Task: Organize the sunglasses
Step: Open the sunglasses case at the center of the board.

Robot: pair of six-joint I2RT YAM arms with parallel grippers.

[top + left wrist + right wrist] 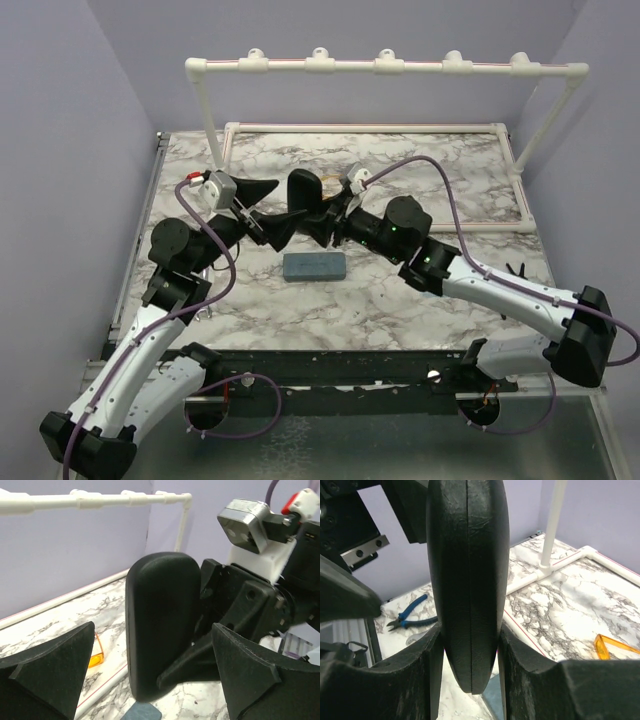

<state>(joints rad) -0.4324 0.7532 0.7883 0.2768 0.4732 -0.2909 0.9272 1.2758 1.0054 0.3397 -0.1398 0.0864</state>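
The grey-blue case (314, 266) lies shut on the table (400, 290). Beyond it, the right hand (469, 665) clamps the closed black oval case (469, 570) upright, and the left hand (266, 208) stands apart beside it. Farther back, the yellow-orange sunglasses (615, 649) lie loose on the table — not yet stowed. The dark pair is not in view.

My top view looks down from 6 o'clock, behind the bases, over the whole surface (330, 310). Both wrist views sit very close to the black oval case (160, 625), left facing 3 o'clock, right facing 9; both catch the orange sunglasses (615, 649).
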